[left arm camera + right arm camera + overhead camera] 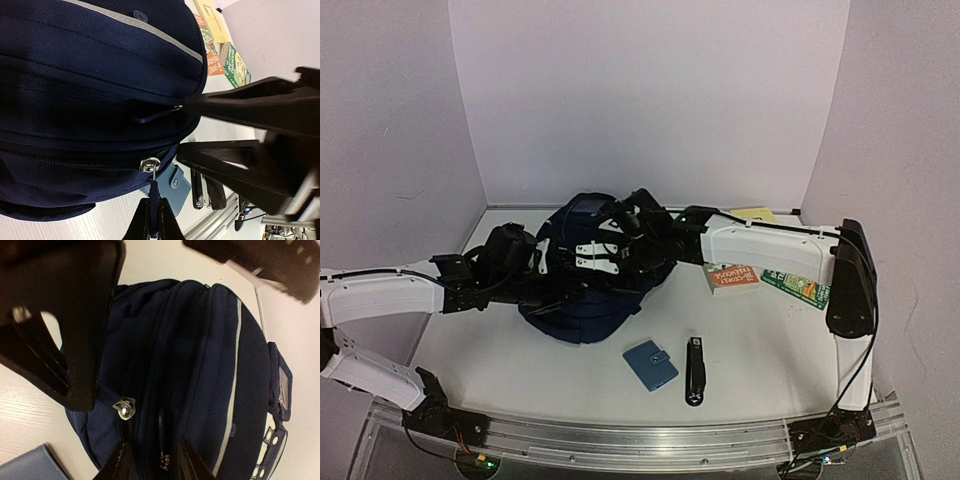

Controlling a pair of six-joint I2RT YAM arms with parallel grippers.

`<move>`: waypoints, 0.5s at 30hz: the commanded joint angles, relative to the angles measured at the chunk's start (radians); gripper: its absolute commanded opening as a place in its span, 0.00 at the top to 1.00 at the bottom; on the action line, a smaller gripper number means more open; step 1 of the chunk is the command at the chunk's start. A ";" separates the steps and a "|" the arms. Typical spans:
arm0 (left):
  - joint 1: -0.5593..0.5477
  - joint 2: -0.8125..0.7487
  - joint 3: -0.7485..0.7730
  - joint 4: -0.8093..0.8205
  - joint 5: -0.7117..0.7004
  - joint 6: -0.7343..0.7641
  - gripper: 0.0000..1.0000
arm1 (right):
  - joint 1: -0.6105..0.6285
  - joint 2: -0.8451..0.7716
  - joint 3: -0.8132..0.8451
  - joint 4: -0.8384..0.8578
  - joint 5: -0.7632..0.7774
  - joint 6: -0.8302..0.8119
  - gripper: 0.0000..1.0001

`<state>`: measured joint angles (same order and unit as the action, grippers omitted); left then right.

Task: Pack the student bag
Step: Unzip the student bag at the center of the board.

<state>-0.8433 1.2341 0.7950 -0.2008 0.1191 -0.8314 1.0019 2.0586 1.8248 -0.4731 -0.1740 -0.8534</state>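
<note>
Dark navy fabric backpack with thin white stripes point(582, 318) lies mid-table point(760, 350). Left end effector point(152, 204) is clamped on the silver slider's zip pull point(154, 186). Right end effector point(156, 449) stands part open, straddling a second dark pull point(160, 426).

Student bag point(580, 322) ctr; wallet point(650, 363) & stapler point(695, 370) in front, books point(732, 278) to its rt.
</note>
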 commanded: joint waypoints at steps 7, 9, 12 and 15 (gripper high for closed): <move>0.000 -0.054 -0.004 0.157 0.036 -0.006 1.00 | -0.007 0.018 -0.063 0.077 0.039 -0.013 0.72; 0.000 -0.062 -0.008 0.157 0.031 -0.009 1.00 | -0.008 0.019 -0.069 0.082 0.048 -0.020 0.77; 0.006 -0.075 -0.021 0.160 0.019 -0.015 1.00 | -0.006 0.006 -0.094 0.085 0.054 -0.037 0.91; 0.011 -0.081 -0.032 0.173 0.016 -0.023 1.00 | -0.010 -0.010 -0.125 0.089 0.062 -0.045 1.00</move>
<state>-0.8380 1.2149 0.7511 -0.1661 0.1203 -0.8394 0.9999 2.0586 1.7500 -0.3866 -0.1733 -0.8518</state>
